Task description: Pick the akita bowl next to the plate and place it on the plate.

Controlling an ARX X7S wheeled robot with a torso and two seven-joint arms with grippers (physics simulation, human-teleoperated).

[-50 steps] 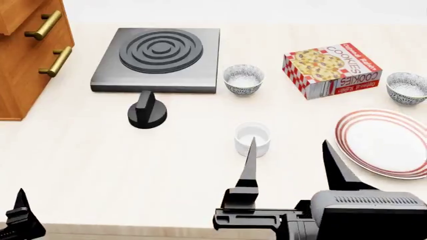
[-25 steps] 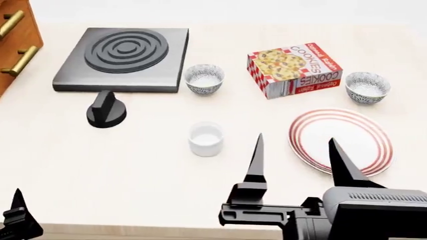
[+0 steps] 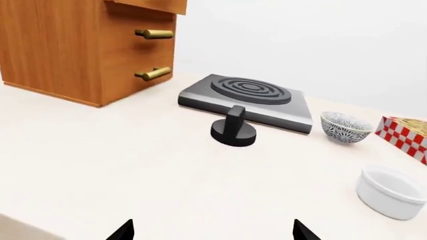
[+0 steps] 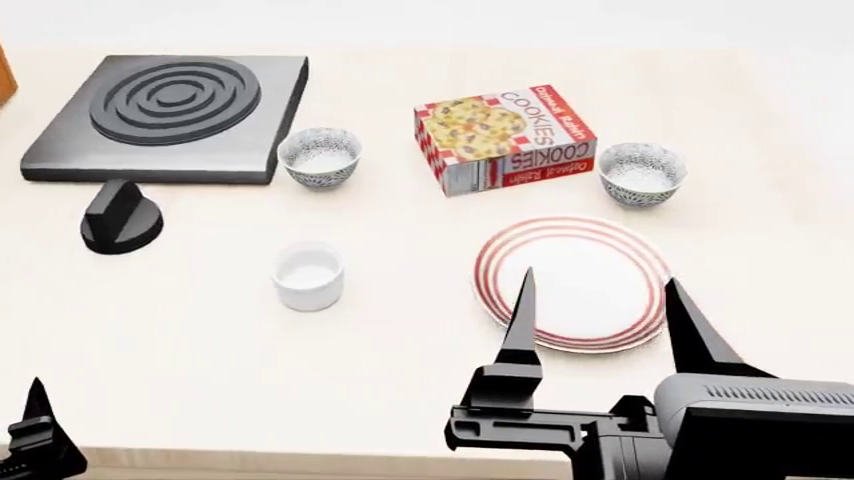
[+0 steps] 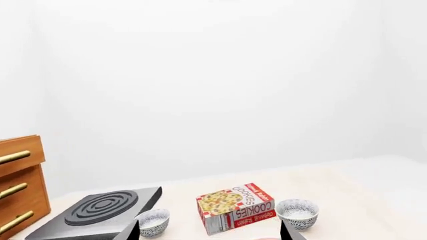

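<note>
The akita bowl [image 4: 642, 173] stands just beyond the plate [image 4: 587, 290], right of the cookie box; the right wrist view shows this akita bowl [image 5: 297, 212] too. The plate is white with red rings and nothing lies on it. My right gripper [image 4: 599, 276] is open at the near side of the plate, its two black fingers framing the plate in the head view, with nothing between them. The right gripper [image 5: 212, 233] shows only its tips in its own view. My left gripper [image 3: 213, 233] is open and empty, low at the table's front left.
A second patterned bowl [image 4: 320, 157] stands by the black stove plate [image 4: 167, 115]. A red cookie box [image 4: 505, 137] lies between the two bowls. A plain white cup [image 4: 308, 276] and a black knob [image 4: 122, 217] stand nearer. A wooden drawer cabinet [image 3: 87, 45] is at the far left.
The head view has swung to the right: everything on the table has slid left, the cabinet has almost left the frame, and the plate now lies between my right gripper's fingers in the picture.
</note>
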